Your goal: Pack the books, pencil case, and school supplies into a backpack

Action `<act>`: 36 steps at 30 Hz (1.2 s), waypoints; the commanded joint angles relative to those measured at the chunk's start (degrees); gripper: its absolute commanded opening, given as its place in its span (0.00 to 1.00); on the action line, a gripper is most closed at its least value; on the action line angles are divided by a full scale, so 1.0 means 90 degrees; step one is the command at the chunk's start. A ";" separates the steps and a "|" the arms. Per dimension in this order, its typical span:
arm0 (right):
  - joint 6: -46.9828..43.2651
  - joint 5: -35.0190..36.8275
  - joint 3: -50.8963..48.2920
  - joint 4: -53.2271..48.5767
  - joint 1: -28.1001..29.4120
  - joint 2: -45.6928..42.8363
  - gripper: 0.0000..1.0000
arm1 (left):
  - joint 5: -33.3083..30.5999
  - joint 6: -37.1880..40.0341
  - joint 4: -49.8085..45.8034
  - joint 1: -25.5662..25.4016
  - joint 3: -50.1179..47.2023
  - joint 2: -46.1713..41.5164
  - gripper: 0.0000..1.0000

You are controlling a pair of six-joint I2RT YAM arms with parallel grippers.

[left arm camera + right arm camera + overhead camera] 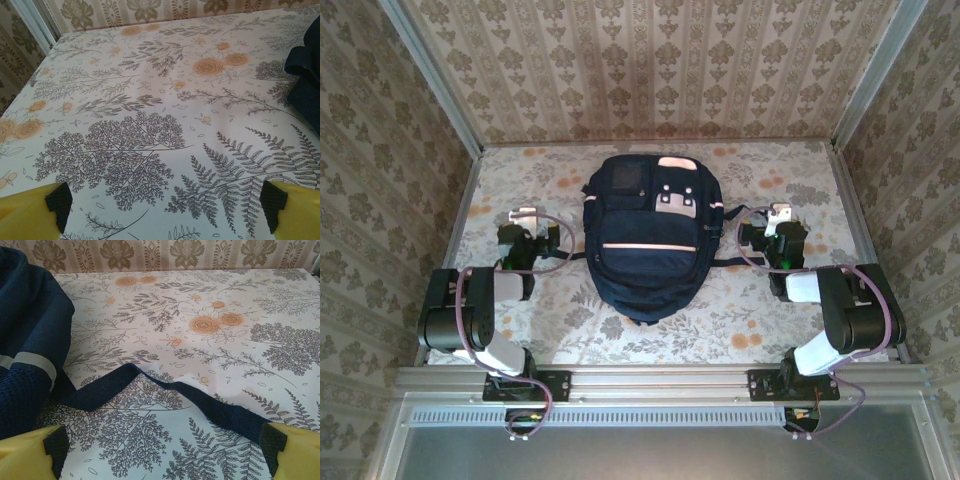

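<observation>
Floral-print tablecloth [740, 320], large navy blue fabric backpack [650, 240] lying flat at centre, left arm [470, 310] folded at its 9 o'clock, right arm [850, 310] folded at 3 o'clock, left gripper [525, 215] wide and empty over bare cloth, right gripper [780, 213] wide and empty above dark woven strap [150, 385]

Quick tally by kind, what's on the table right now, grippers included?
Backpack: 1
Grippers: 2 (left gripper, right gripper, both open)
Total: 3
</observation>
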 commanded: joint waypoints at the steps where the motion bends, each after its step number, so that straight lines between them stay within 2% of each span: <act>1: -0.0029 -0.0048 0.0056 -0.0038 -0.0027 -0.0057 1.00 | 0.0097 0.0084 0.0077 -0.0006 -0.0038 -0.0081 1.00; 36: -0.0029 -0.0048 0.0056 -0.0038 -0.0025 -0.0064 1.00 | 0.0183 0.0074 0.0062 0.0031 -0.0029 -0.0073 1.00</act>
